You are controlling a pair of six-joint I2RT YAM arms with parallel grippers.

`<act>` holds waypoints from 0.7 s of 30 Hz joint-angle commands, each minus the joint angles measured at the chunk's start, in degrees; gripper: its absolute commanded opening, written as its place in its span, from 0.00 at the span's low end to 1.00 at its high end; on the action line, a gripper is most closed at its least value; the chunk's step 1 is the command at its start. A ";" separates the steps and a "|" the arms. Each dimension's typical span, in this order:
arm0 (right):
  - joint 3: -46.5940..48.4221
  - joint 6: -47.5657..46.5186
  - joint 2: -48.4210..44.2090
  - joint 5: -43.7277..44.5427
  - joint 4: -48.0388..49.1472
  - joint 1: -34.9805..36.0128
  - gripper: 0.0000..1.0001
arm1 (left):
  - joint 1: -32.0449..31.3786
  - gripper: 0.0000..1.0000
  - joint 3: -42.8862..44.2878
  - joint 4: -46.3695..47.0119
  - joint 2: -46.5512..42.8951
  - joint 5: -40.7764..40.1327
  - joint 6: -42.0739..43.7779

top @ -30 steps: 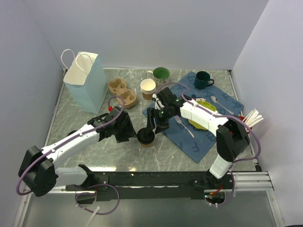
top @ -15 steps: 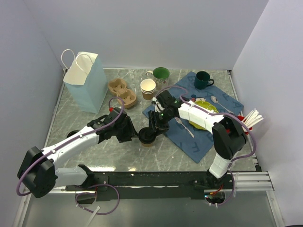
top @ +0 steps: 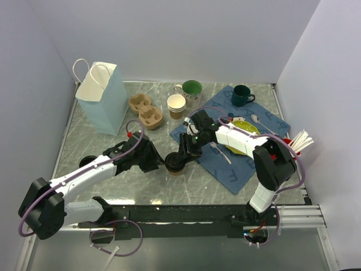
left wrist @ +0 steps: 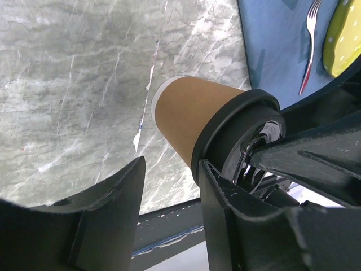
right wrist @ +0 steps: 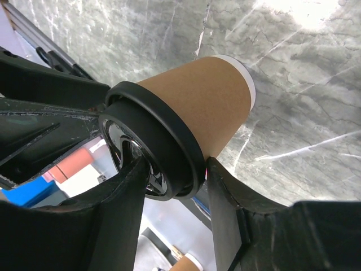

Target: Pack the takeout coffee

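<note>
The cup [top: 174, 165] stands upright on the table [top: 84, 144], near and central, just left of the mat [top: 237, 164], with its lid [right wrist: 148, 148] on. Both arms meet at it. The right gripper [right wrist: 177, 169] has its fingers closed in on either side of the lid's rim and seems to hold the cup there. The left gripper [left wrist: 172, 169] is open and holds nothing; one finger lies just beside the lid and the cup is not between the two. So the lidding looks done and the packing not yet begun: the cup is not lifted, and it is well apart from the carrier [top: 145, 110] and the bag [top: 104, 99] at the far left, into which it would go
</note>
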 commanded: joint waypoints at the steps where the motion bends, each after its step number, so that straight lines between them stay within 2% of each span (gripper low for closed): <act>1: -4.67 -1.46 4.93 6.37 1.34 2.09 0.47 | -1.18 0.49 -4.68 -7.24 4.50 -2.78 0.57; 6: -3.80 -2.07 4.49 4.96 1.77 2.00 0.46 | -1.18 0.50 -2.05 -8.81 3.80 -3.56 1.27; 10: -0.99 -3.74 3.96 1.45 0.81 1.91 0.48 | -1.18 0.51 4.18 -13.20 3.54 -4.53 2.41; 15: 4.64 -5.41 2.73 -0.49 -2.61 1.48 0.60 | -1.18 0.57 10.78 -17.43 1.96 -4.71 2.50; 21: 8.33 -6.82 1.50 -2.60 -5.25 -0.28 0.68 | -1.18 0.60 17.64 -20.59 2.57 -4.71 2.94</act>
